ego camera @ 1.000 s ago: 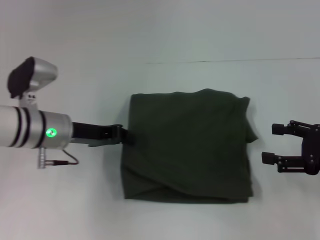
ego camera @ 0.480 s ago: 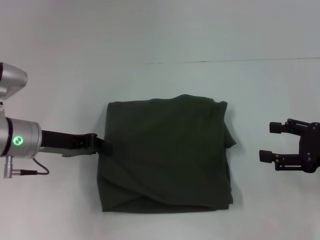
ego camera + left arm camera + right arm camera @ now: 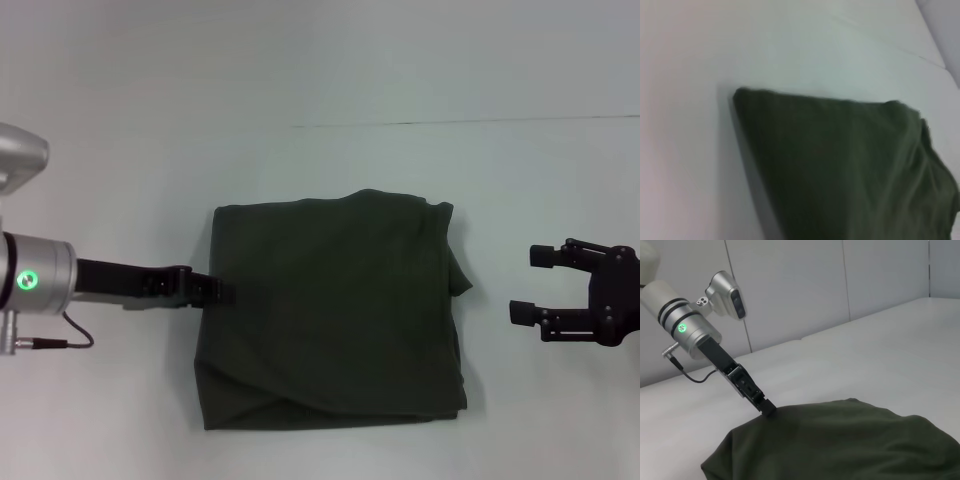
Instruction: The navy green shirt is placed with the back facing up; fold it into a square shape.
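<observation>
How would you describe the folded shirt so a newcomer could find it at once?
Start with the pale table; near its middle lies the navy green shirt, folded into a rough square. It is the only dark cloth there, lying between the left tool, which is at its left edge, and the open right tool, which stands clear of it.

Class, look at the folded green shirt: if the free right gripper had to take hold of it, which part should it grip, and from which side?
Probably the bunched edge of the navy green shirt nearest the right gripper, approached from the robot's right. The cloth puckers there, giving a raised fold to pinch, and the open right gripper faces it. The left gripper is at the opposite edge.
</observation>
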`<state>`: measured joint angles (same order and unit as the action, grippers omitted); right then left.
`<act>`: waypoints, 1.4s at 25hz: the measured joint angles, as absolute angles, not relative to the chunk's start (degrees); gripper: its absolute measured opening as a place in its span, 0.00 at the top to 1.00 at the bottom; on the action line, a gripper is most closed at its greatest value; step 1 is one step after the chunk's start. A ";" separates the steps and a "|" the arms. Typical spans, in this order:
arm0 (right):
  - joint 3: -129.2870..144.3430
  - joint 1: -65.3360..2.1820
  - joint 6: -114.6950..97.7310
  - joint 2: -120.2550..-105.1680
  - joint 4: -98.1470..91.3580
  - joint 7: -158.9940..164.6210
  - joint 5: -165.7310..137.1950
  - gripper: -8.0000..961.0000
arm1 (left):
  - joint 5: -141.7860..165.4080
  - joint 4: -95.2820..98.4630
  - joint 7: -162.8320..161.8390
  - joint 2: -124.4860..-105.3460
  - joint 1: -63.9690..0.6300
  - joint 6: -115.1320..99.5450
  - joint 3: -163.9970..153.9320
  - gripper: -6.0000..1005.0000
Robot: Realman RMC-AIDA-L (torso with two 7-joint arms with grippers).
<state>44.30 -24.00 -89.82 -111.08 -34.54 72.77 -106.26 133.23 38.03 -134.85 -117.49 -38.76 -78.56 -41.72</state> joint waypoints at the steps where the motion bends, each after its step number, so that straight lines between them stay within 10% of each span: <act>1: 44.30 -24.00 -89.78 -111.13 -34.52 72.78 -106.26 0.02 | 132.97 38.57 -133.80 -117.51 -38.56 -79.02 -41.20 0.63; 10: 44.70 -25.16 -90.28 -112.39 -34.25 72.29 -106.30 0.02 | 122.90 40.30 -93.86 -116.67 -35.94 -97.30 -29.51 0.42; 22: 45.87 -31.83 -85.33 -117.94 -32.31 62.71 -116.35 0.02 | 123.06 31.02 -61.34 -119.80 -31.02 -94.07 -29.22 0.03; 35: 45.98 -33.20 -85.54 -117.22 -31.02 60.09 -116.57 0.02 | 123.30 31.33 -57.32 -119.48 -31.16 -93.85 -28.77 0.04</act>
<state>45.98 -33.20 -85.54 -117.22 -31.02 60.09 -116.57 123.30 31.33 -57.32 -119.48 -31.16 -93.85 -28.77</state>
